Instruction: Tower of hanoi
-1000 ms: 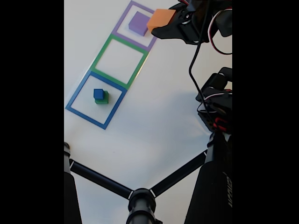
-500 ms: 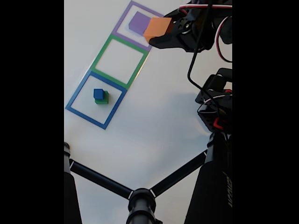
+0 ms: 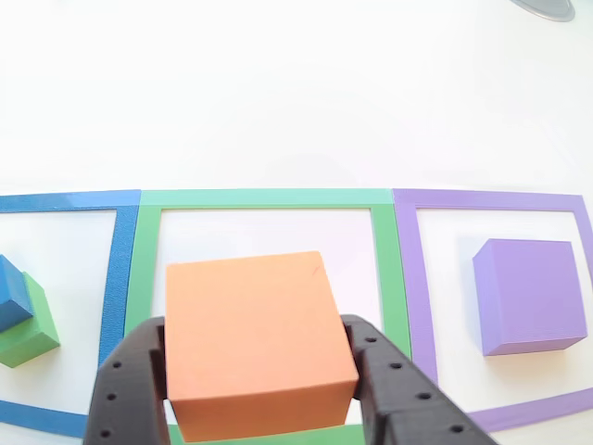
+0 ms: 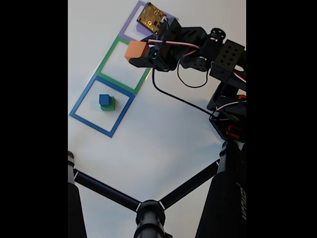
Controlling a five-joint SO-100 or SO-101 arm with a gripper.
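A smooth white table (image 4: pixel 163 134) carries three square outlines laid edge to edge in a row: in the other view the blue frame (image 3: pixel 116 278) is on the left, the green frame (image 3: pixel 267 198) in the middle and the purple frame (image 3: pixel 408 278) on the right, all flat matte bands. In the fixed view the same row runs diagonally, with the blue frame nearest and the purple frame farthest. The gripper (image 3: pixel 262 371), black plastic with small round holes along its fingers, is clamped on the two sides of an orange cube (image 3: pixel 255 338), a matte block with crisp edges that sits over the near part of the green frame; whether the cube touches the table cannot be told. In the fixed view the orange cube (image 4: pixel 135 50) is at the upper edge of the green frame, with the black arm (image 4: pixel 208 54) and its looping cables reaching in from the right. A purple cube (image 3: pixel 523 295) rests inside the purple frame. Inside the blue frame a small blue cube (image 4: pixel 104 99) sits on a green cube (image 4: pixel 109 105). Black tripod legs (image 4: pixel 114 193) cross the near part of the fixed view.
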